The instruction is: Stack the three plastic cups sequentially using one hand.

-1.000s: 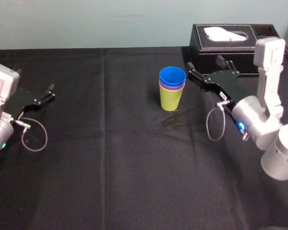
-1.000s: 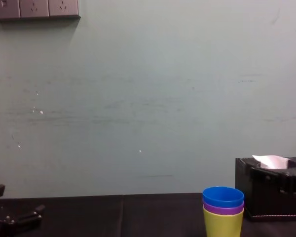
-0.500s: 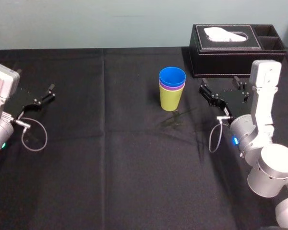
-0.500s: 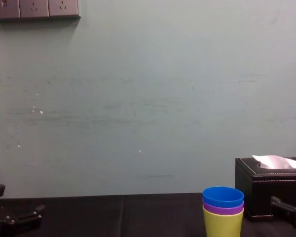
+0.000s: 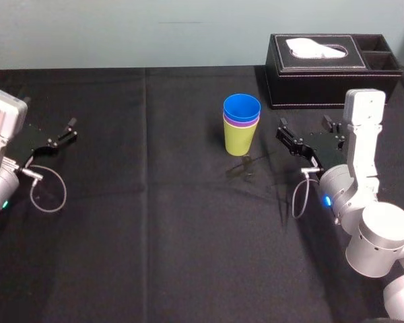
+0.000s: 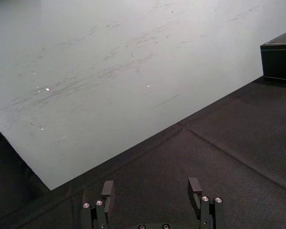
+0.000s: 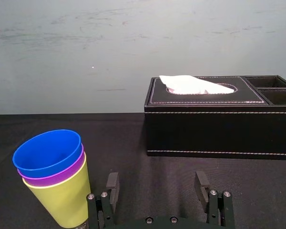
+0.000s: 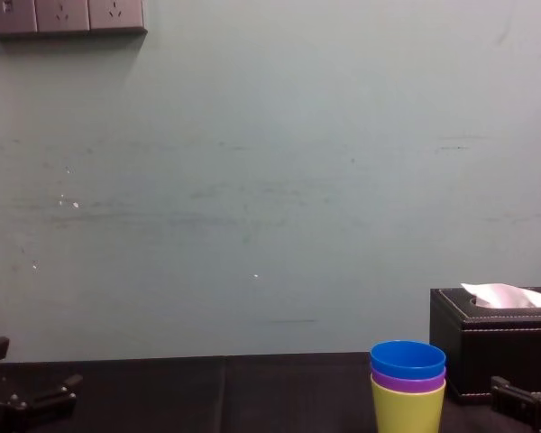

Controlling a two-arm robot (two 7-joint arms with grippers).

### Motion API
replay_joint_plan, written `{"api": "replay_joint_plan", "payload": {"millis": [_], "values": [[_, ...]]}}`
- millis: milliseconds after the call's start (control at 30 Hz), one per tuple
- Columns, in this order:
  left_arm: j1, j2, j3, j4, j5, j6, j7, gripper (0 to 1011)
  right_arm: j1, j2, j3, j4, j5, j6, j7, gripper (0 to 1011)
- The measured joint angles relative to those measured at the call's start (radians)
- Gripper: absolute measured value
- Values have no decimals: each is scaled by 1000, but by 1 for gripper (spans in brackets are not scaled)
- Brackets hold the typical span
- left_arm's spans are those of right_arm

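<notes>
The three plastic cups stand nested upright in one stack at the table's middle: the blue cup (image 5: 242,108) inside the purple cup (image 5: 241,122), both inside the yellow-green cup (image 5: 240,138). The stack also shows in the right wrist view, with the blue cup (image 7: 46,152) on top, and in the chest view as a stack (image 8: 408,384). My right gripper (image 5: 303,132) hovers open to the right of the stack, apart from it, holding nothing. My left gripper (image 5: 62,132) rests open at the far left, empty.
A black tissue box (image 5: 326,70) with white tissue stands at the back right, behind the right gripper. A black cloth (image 5: 155,222) covers the table. A pale wall (image 8: 252,180) rises behind the table's far edge.
My right gripper has drawn back from beside the cup stack, moving right and toward the robot, still open. The stack and left arm have stayed put.
</notes>
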Motion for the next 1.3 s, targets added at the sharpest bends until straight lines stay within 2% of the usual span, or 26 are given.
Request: {"api": "replay_joint_plan", "payload": {"millis": [1300], "values": [[0,0,0,0,0,0,0,1010,-3,0,-2,-6,-2,-6,-10,1004]]}}
